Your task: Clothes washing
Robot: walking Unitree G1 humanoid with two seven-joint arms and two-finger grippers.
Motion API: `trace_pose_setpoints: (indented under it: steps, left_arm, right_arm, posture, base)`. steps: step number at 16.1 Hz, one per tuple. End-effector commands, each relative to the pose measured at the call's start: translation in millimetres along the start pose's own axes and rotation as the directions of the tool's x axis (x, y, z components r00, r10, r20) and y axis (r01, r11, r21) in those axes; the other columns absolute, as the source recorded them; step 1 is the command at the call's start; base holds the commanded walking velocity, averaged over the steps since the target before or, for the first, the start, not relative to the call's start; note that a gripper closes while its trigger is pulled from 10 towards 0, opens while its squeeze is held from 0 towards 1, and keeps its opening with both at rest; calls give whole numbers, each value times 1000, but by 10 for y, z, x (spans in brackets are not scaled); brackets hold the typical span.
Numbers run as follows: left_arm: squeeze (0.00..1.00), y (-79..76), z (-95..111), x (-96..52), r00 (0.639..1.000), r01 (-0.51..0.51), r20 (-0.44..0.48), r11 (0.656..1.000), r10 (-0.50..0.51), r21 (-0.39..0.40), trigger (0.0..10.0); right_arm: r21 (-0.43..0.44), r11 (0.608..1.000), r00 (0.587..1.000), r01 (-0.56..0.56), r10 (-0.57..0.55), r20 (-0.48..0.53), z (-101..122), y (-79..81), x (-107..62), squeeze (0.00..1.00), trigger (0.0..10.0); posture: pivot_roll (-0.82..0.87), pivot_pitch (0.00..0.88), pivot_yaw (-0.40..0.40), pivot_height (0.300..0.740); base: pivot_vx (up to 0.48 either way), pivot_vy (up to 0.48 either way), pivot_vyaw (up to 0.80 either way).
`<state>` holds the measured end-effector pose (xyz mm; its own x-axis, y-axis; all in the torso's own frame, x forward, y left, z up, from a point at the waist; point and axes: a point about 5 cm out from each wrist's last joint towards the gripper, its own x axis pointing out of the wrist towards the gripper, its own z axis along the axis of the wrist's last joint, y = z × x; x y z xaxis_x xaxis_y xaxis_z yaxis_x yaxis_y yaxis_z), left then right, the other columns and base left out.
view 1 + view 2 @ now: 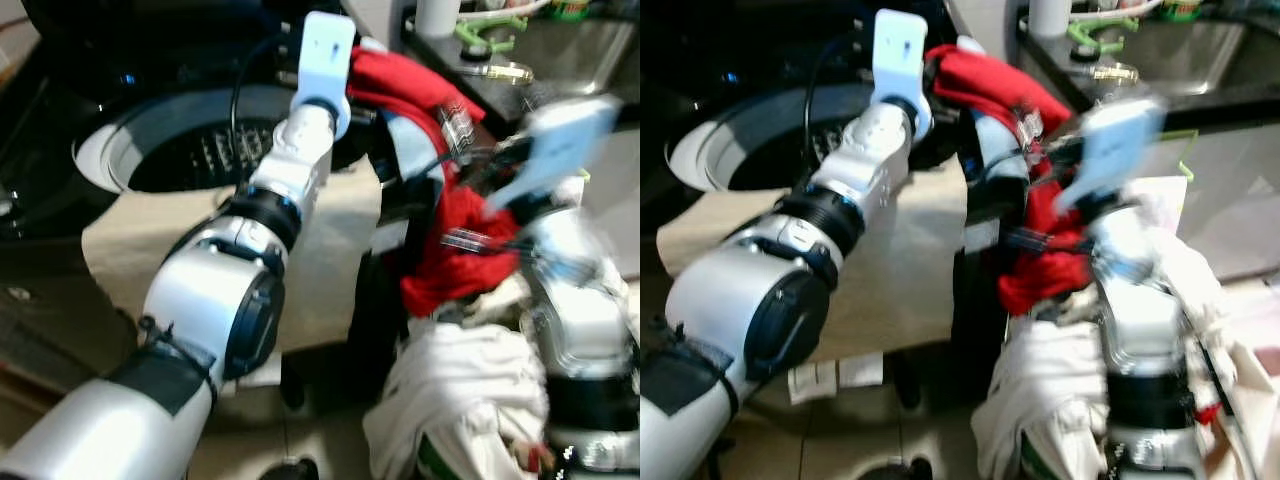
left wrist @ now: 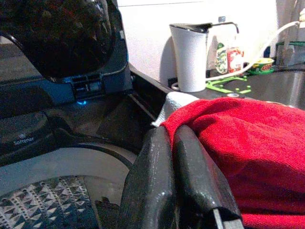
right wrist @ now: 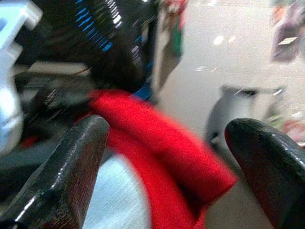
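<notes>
Held red cloth [image 2: 248,143] pinched in left tool [image 2: 178,181] beside washer drum [image 1: 215,150] for loading; right tool [image 3: 167,157] wide.

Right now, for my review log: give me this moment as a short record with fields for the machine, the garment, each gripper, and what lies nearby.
machine: top-loading washer, lid up, drum open
garment: red cloth draped at the washer's right edge, hanging down toward the laundry pile
left gripper: fingers together, pinching the red cloth at the drum rim
right gripper: fingers wide apart, red cloth between them, blurred
nearby: white laundry heaped below; white jug on the dark counter
</notes>
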<state>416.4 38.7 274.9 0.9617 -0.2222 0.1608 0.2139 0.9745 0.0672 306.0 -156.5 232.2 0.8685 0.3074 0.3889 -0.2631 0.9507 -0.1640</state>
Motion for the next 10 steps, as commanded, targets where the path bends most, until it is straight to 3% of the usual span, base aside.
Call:
trace_pose_setpoints:
  steps: [1, 3, 5, 7, 10]
  left_arm:
    - [0, 147, 61, 8, 999, -37, 33, 999, 36, 33, 10000]
    - [0, 287, 155, 24, 996, -67, 58, 996, 64, 63, 10000]
    - [0, 523, 546, 70, 986, -108, 131, 992, 100, 61, 10000]
    - [0, 563, 994, 92, 975, -83, 208, 996, 71, 46, 10000]
    - [0, 581, 1415, 74, 963, -51, 268, 998, 41, 29, 10000]
  right_arm:
    - [-19, 1000, 1000, 3, -2, 5, 34, 29, -20, 0, 10000]
    - [-26, 1000, 1000, -1, 1, 10, 34, 54, -31, 0, 10000]
    - [-17, 1000, 1000, -6, 6, -6, -18, 87, -73, 0, 10000]
    - [2, 1000, 1000, -10, 10, -25, -88, 157, -110, 0, 10000]
    - [33, 999, 999, -18, 20, -47, -174, 287, -165, 0, 10000]
  posture:
    - [-82, 0, 66, 740]
    - [-84, 0, 70, 740]
    - [-77, 0, 72, 740]
    - [-76, 0, 79, 740]
    - [-82, 0, 103, 740]
  base:
    - [0, 0, 0]
    - [0, 0, 0]
    - [0, 0, 0]
    - [0, 0, 0]
    - [0, 0, 0]
